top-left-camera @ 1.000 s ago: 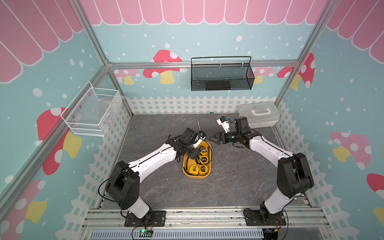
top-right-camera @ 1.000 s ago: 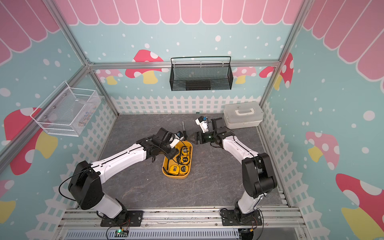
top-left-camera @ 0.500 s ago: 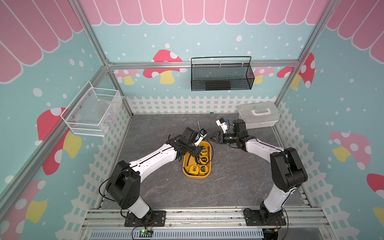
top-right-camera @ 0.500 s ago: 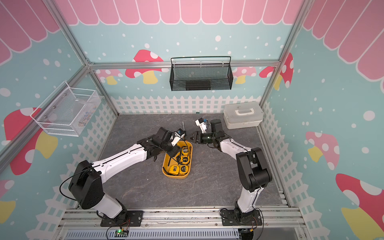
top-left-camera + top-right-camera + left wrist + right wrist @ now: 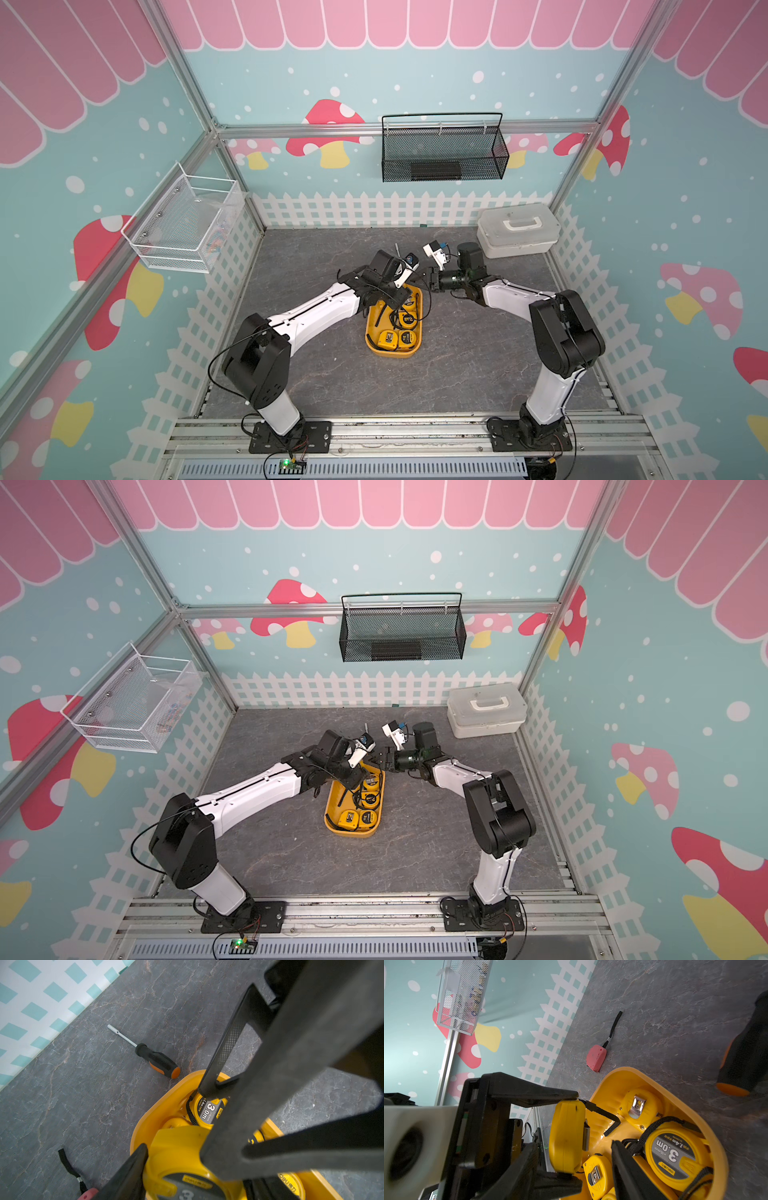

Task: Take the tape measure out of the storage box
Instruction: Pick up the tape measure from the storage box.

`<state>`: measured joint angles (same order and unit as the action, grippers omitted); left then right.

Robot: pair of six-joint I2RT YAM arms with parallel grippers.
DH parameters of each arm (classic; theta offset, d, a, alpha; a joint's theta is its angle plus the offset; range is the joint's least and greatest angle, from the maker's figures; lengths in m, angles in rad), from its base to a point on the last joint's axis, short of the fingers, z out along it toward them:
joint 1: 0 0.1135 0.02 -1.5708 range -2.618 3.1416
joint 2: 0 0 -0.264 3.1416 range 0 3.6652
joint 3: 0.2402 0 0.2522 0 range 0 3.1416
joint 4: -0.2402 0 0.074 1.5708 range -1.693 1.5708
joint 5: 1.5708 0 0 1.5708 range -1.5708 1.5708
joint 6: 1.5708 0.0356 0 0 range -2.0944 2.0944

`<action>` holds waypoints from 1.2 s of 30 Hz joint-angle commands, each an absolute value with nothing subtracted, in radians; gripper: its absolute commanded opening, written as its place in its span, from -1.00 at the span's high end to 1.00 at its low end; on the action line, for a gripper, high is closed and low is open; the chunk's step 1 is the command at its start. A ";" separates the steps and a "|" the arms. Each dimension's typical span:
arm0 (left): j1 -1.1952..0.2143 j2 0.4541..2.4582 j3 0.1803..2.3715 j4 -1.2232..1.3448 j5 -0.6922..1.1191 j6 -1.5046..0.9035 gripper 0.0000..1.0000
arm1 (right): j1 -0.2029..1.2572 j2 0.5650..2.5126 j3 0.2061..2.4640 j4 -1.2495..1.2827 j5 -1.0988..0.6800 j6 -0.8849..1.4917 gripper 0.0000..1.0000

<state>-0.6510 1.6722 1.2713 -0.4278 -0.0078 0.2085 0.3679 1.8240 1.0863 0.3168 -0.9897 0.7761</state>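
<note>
- Left claw (image 5: 572,1140) is clamping a yellow tape measure (image 5: 564,1126) edge-on, with one finger on each narrow side.
- The tape measure is sitting over the end of the box (image 5: 392,355) nearer the back fence. Its black strap is hanging above the box floor.
- Right claw (image 5: 423,279) is facing it from the opposite side, jaws apart, with a finger on either side of the tape measure. Whether they are touching it cannot be told.
- Other tape measures (image 5: 672,1155) are lying in the box.
- A red tape measure (image 5: 596,1059) and a screwdriver (image 5: 158,1059) are lying on the desk (image 5: 457,374) near that end.
</note>
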 commanded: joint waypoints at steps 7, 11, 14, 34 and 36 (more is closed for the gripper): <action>-0.660 1.703 1.325 -0.391 0.012 0.207 -0.01 | 0.389 1.858 1.083 0.362 -1.028 0.798 0.07; -0.661 1.712 1.330 -0.390 0.019 0.209 -0.01 | 0.398 1.865 1.085 0.365 -1.032 0.801 0.08; -0.662 1.716 1.335 -0.390 0.020 0.209 -0.01 | 0.403 1.872 1.087 0.362 -1.035 0.800 0.08; -0.664 1.725 1.346 -0.396 0.038 0.230 -0.01 | 0.424 1.894 1.100 0.310 -1.052 0.768 0.35; -0.664 1.725 1.347 -0.396 0.038 0.231 -0.01 | 0.422 1.894 1.098 0.309 -1.052 0.767 0.37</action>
